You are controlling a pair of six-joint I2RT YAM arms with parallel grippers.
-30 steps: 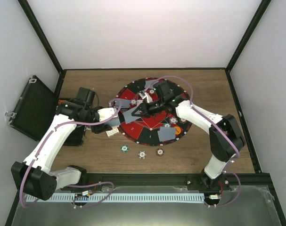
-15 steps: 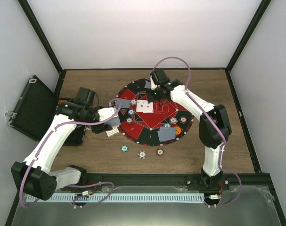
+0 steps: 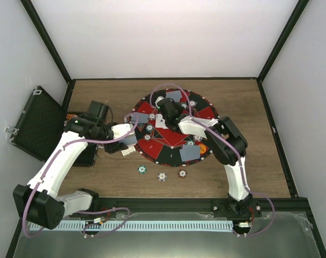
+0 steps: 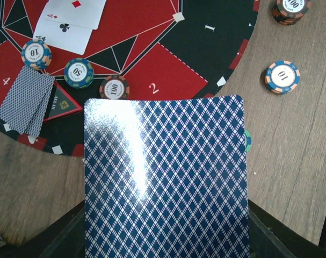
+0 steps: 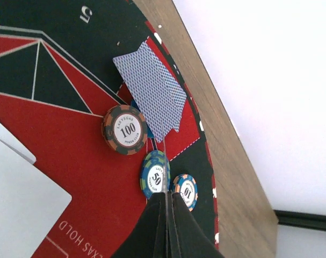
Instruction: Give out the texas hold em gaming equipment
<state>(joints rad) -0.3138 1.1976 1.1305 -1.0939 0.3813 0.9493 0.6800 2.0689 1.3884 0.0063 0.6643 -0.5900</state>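
My left gripper [image 4: 165, 236] is shut on a deck of blue-backed playing cards [image 4: 165, 177] that fills the lower left wrist view; from above the deck [image 3: 129, 138] hangs at the mat's left edge. My right gripper [image 5: 167, 194] is shut on a thin playing card [image 5: 165, 161] seen edge-on, over the far part of the round mat [image 3: 168, 156]. Below it lie a 100 chip [image 5: 125, 129], a 50 chip [image 5: 154, 174], a 10 chip [image 5: 185, 191] and face-down cards [image 5: 152, 88]. Face-up cards [image 4: 71, 19] lie at the mat's middle.
Three loose chips [image 3: 161, 176] sit on the wooden table in front of the mat. More face-down cards [image 3: 189, 152] and an orange disc [image 3: 202, 146] lie at the mat's near right. A black case [image 3: 36, 123] leans at the left wall.
The right gripper has left the mat's middle, where a face-up card now lies, and moved to the far side, its elbow folding leftward. The left arm has not moved.
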